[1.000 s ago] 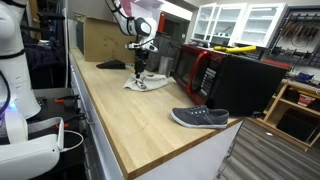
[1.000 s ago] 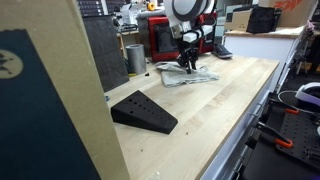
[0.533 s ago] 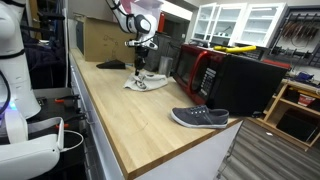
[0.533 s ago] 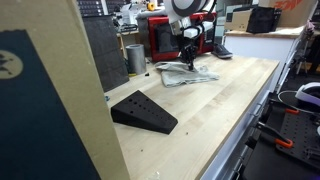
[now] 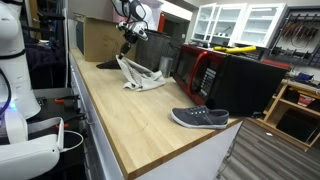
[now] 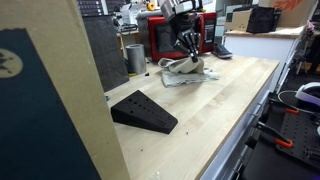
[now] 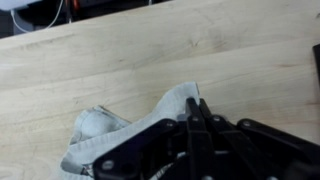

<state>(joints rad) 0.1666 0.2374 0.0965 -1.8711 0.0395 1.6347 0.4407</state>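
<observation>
Hand (image 5: 126, 46) pinching a pale cloth (image 5: 141, 78) by one end, over the far part of the desk (image 5: 130, 125).

In the wrist view the fingers (image 7: 193, 122) are pressed together on a fold of the cloth. One end of the cloth hangs from them and the rest trails on the desk, near the edge where the red microwave (image 5: 196, 68) stands. The bite looks thin, though the wrist view is too dark to be sure, so the fold could slip free under the cloth's own weight. The trailing end could also drag against the metal cup (image 6: 135, 57). The black wedge (image 6: 143, 111) and the shoe (image 5: 200, 118) lie well apart, at opposite ends of the desk.
</observation>
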